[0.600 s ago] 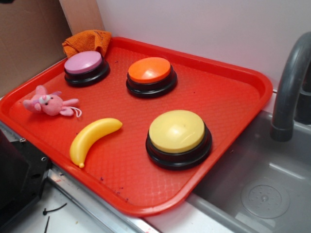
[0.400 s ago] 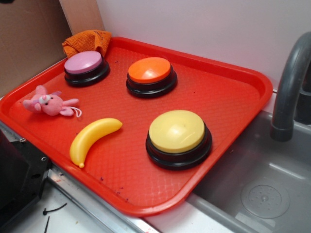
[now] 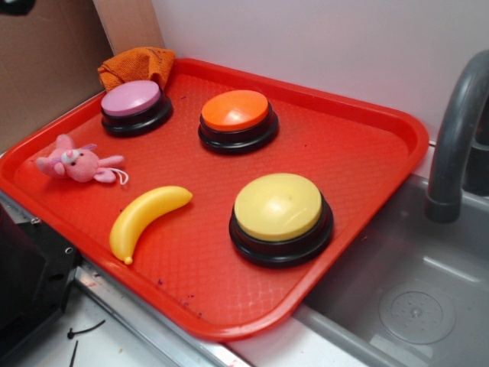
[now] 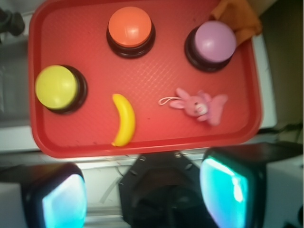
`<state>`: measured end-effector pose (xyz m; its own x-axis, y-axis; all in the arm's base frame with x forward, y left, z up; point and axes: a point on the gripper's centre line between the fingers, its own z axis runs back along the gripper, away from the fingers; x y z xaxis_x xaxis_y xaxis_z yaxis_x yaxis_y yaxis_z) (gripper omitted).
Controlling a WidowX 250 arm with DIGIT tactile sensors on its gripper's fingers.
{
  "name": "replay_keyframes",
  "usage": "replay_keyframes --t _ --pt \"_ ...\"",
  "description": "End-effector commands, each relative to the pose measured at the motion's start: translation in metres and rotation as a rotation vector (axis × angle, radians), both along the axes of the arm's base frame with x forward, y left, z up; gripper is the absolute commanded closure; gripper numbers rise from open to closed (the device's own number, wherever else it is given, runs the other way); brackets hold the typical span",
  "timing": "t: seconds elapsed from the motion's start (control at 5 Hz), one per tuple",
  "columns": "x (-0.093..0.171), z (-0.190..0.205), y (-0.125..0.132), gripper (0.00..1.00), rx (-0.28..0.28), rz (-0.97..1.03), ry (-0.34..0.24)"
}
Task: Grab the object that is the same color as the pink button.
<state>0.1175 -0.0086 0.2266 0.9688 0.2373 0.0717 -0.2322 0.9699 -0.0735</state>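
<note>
We are finding the gripper (image 4: 142,190) at the bottom edge of the wrist view, its two fingers standing wide apart with nothing between them; one finger pad (image 4: 64,202) is showing at lower left and the other at lower right, both glowing pale cyan. The gripper is hanging high over the near rim of the red tray (image 4: 156,142) and is touching nothing. In the exterior view we are seeing only a dark sliver at the top left corner, too little to identify.

From the gripper, the pink plush toy (image 4: 199,105) is lying at about one o'clock in the wrist view, well apart from the fingers and on the tray floor. It is resting on its side, with its thin string loop trailing toward the yellow banana (image 4: 124,119). In the exterior view the toy (image 3: 75,164) is sitting near the tray's left rim, at roughly eleven o'clock from the banana (image 3: 145,220).

The pink button (image 4: 211,43) is standing beyond the toy, at twelve o'clock from it in the wrist view, apart from it. An orange cloth (image 3: 137,65) is bunched just behind this button at the tray's far corner. The orange button (image 3: 237,118) is sitting beside the pink one, and the yellow button (image 3: 280,216) is standing nearer the sink (image 3: 412,298), where a grey faucet (image 3: 454,138) is rising.
</note>
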Motion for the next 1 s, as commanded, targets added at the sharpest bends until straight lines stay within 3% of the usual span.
replay_keyframes --t 0.0,0.6,0.8 --pt "0.01 -0.016 0.015 0.0 -0.035 0.386 -0.062" --pt "0.014 -0.086 0.06 0.0 -0.043 1.137 -0.077" --pt "0.013 -0.106 0.065 0.0 0.028 1.306 -0.102"
